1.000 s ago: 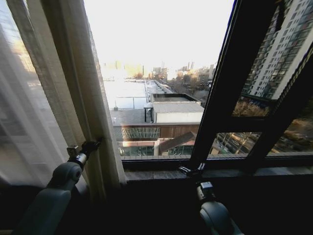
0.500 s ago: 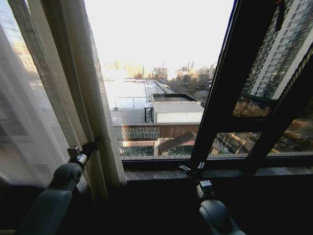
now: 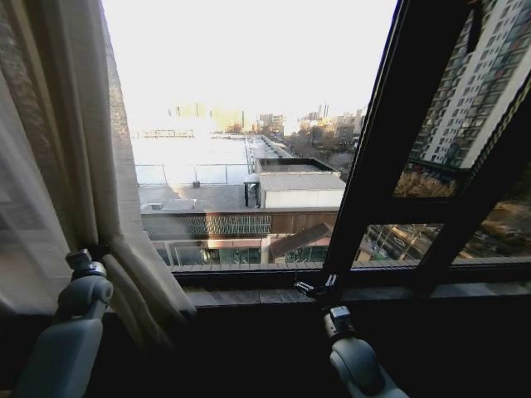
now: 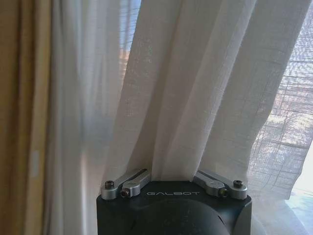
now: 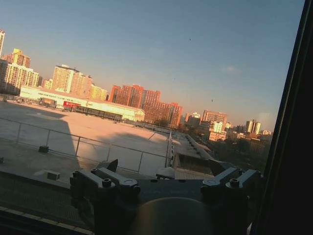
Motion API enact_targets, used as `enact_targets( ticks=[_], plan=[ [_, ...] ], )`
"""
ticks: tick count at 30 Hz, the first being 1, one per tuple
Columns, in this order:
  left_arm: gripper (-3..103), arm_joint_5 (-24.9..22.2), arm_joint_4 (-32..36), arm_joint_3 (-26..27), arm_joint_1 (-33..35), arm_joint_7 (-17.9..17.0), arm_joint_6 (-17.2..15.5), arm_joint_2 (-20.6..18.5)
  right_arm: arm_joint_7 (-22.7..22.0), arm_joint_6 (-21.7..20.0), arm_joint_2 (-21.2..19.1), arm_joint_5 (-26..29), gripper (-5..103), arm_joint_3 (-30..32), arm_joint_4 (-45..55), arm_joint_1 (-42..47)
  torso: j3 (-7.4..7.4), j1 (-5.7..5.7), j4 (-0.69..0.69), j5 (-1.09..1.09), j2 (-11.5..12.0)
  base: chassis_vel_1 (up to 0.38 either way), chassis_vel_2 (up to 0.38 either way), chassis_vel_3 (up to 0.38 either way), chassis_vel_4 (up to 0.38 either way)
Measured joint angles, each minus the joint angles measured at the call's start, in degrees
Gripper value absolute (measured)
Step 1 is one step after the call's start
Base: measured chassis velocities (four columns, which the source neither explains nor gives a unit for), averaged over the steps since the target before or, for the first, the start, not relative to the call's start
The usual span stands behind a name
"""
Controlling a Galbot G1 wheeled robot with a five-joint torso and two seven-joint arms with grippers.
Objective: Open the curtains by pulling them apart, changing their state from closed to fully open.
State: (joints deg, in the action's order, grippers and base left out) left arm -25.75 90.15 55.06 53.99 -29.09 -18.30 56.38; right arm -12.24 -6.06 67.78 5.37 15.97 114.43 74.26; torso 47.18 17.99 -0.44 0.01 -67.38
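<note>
Since a second ago my left gripper has swung further left, dragging the sheer cream pleated curtains with it — more bare glass shows now. I count two gathered layers, bunched at the left edge of the window. From the left wrist the fabric runs down between the two metal jaw links; the jaws are shut, and the cloth is caught there. My right gripper hangs by the dark window sill, beside the dark frame bar, jaws spread and empty.
</note>
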Motion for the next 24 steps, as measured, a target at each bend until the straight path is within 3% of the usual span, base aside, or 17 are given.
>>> enact_targets(
  ticks=[1, 3, 5, 6, 8, 12, 14, 16, 17, 18, 21, 22, 24],
  plan=[
    [0, 0.00, 0.00, 0.00, 0.00, 0.00, 0.00, 0.00, 0.00, 0.00, 0.00, 0.00, 100, 0.00, 0.00, 0.00, 0.00, 0.00, 0.00, 0.00, 0.00, 0.000, 0.000, 0.000, 0.000],
    [0, 0.48, -3.94, 5.89, 0.33, -5.83, 0.70, -2.30, 0.25, 0.15, 0.02, -0.12, 100, -0.85, -0.19, -0.40, 0.00, 0.00, 0.00, 0.00, 0.00, 0.000, 0.000, 0.000, 0.000],
    [0, 0.66, -4.46, 6.62, 0.41, -6.76, 0.72, -2.63, 0.27, 0.15, 0.04, -0.13, 100, -0.94, -0.22, -0.43, 0.00, 0.00, 0.00, 0.00, 0.00, 0.000, 0.000, 0.000, 0.000],
    [0, 1.82, -6.16, 9.09, 1.15, -9.98, 0.55, -3.78, 0.34, 0.16, 0.18, -0.16, 100, -1.35, -0.30, -0.50, 0.00, 0.00, 0.03, 0.00, 0.00, 0.000, 0.000, 0.000, 0.000],
    [-2, 3.03, -6.39, 10.36, 2.10, -11.02, -0.26, -4.13, 0.37, 0.17, 0.31, -0.27, 100, -1.70, -0.34, -0.50, 0.00, 0.00, 0.06, -0.03, 0.00, 0.000, 0.000, 0.000, 0.000],
    [7, 3.76, -4.28, 10.49, 3.36, -11.26, -2.05, -3.59, 0.38, 0.17, 0.40, -0.34, 100, -1.93, -0.35, -0.52, 0.00, 0.00, 0.01, -0.02, 0.00, 0.000, 0.000, 0.000, 0.000],
    [18, 3.79, -2.26, 9.28, 4.05, -10.67, -2.69, -2.68, 0.38, 0.17, 0.37, -0.34, 100, -1.90, -0.31, -0.55, 0.00, 0.00, -0.02, -0.02, 0.00, 0.000, 0.000, 0.000, 0.000],
    [29, 3.76, 0.62, 7.65, 5.46, -8.55, -3.28, -1.57, 0.38, 0.17, 0.28, -0.34, 100, -1.59, 0.00, -0.46, 0.01, 0.00, -0.02, 0.00, 0.00, 0.000, 0.000, 0.000, 0.000],
    [29, 3.44, 2.34, 7.11, 6.43, -6.07, -3.52, -1.00, 0.37, 0.17, 0.25, -0.34, 100, -1.43, 0.14, -0.33, 0.01, 0.00, -0.02, 0.00, 0.00, 0.000, 0.000, 0.000, 0.000],
    [29, 3.44, 2.34, 7.11, 6.43, -6.07, -3.52, -1.00, 0.37, 0.17, 0.25, -0.34, 100, -1.43, 0.14, -0.33, 0.01, 0.00, -0.02, 0.00, 0.00, 0.000, 0.000, 0.000, 0.000],
    [45, 1.88, 8.44, 5.95, 10.07, 2.86, -3.69, 0.83, 0.30, 0.13, 0.16, -0.23, 100, -1.01, 0.53, 0.04, 0.01, 0.00, -0.02, -0.01, 0.00, 0.000, 0.000, 0.000, 0.000],
    [45, 1.88, 8.44, 5.95, 10.07, 2.86, -3.69, 0.83, 0.30, 0.13, 0.16, -0.23, 100, -1.01, 0.53, 0.04, 0.01, 0.00, -0.02, -0.01, 0.00, 0.000, 0.000, 0.000, 0.000],
    [56, 1.24, 14.99, 5.04, 14.03, 12.48, -3.17, 3.18, 0.11, -0.07, 0.22, 0.05, 100, -0.21, 1.12, 0.62, 0.00, -0.01, 0.02, 0.01, 0.00, 0.000, 0.000, 0.000, 0.000]
  ],
)
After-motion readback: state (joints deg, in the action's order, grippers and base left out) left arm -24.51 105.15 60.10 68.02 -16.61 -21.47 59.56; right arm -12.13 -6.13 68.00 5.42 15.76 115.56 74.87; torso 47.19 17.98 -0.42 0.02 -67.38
